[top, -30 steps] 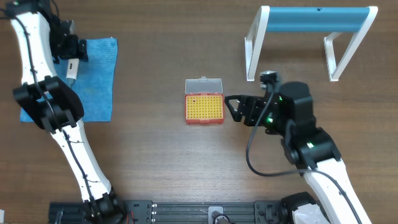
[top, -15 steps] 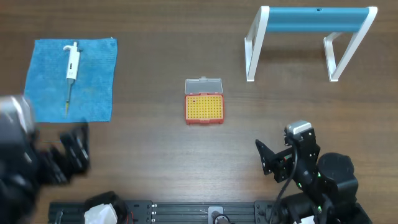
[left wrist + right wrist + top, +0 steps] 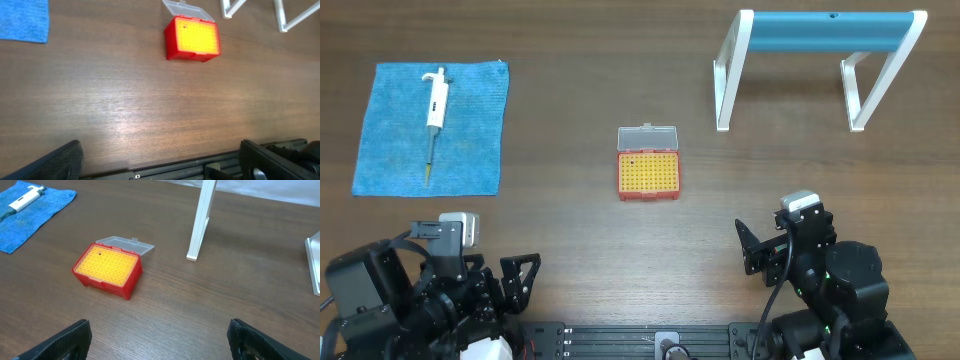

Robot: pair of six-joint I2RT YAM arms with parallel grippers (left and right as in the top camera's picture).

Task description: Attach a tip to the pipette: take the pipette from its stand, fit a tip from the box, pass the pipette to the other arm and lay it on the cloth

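Observation:
The white pipette (image 3: 435, 100) lies on the blue cloth (image 3: 470, 150) at the far left, its yellow tip pointing toward the near side; the right wrist view has the pipette (image 3: 24, 199) on the cloth (image 3: 35, 217) too. The red tip box (image 3: 648, 173) stands mid-table with its clear lid open, full of yellow tips. My left gripper (image 3: 518, 282) is open and empty at the near left edge, clear of the cloth. At the near right edge my right gripper (image 3: 748, 251) is open and empty. Both wrist views face the tip box (image 3: 193, 39) (image 3: 107, 271).
The white pipette stand (image 3: 820, 35) with a blue top bar stands at the far right; one of its legs (image 3: 202, 222) rises beyond the tip box. Bare wooden table lies between the grippers and the box. A corner of cloth (image 3: 22, 20) lies at the left wrist view's edge.
The left arm left the pipette on the cloth and pulled back to the near left edge. The right arm pulled back from beside the tip box to the near right edge.

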